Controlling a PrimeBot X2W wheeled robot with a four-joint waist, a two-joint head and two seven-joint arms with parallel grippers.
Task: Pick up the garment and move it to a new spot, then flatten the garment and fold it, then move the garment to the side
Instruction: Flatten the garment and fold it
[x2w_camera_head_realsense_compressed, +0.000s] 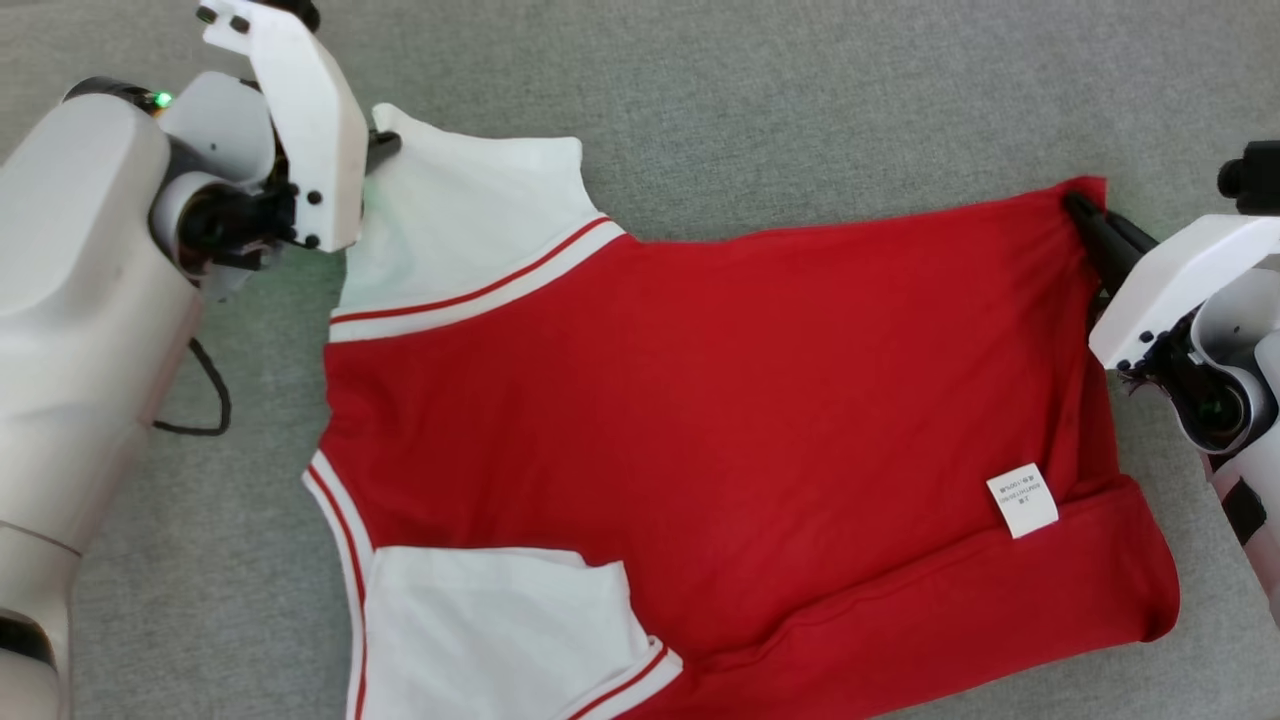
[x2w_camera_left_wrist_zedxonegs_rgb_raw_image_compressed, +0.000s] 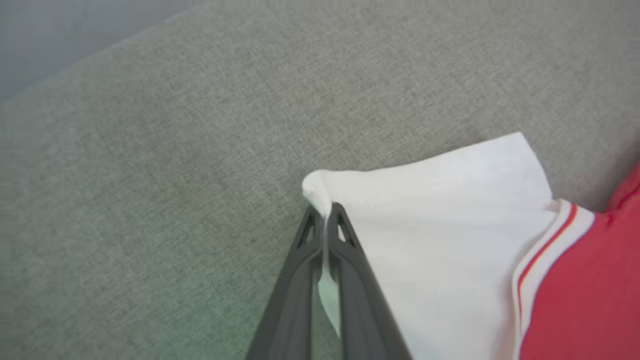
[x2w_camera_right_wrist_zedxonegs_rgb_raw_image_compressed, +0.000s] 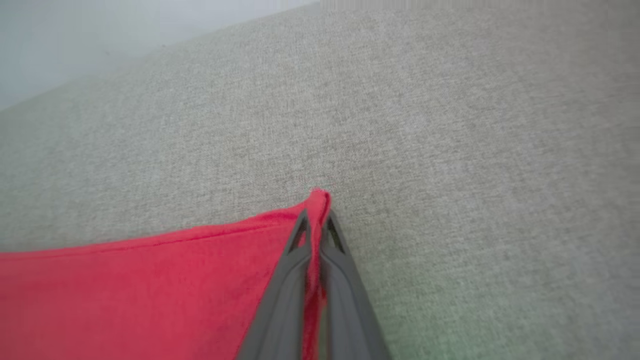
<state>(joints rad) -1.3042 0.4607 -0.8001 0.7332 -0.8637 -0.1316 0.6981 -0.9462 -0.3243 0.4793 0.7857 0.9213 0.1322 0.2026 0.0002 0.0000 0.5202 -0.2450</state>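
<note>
Your red T-shirt lay partly folded on the grey fabric surface, with its white sleeves toward 9 o'clock and its hem toward 3. Your left gripper was clamped on the upper sleeve's corner at 11 o'clock. Your right gripper was pinched on the red hem corner at 2 o'clock. The care label faced up near 4 o'clock.

Red garment, white sleeves; grey cloth
</note>
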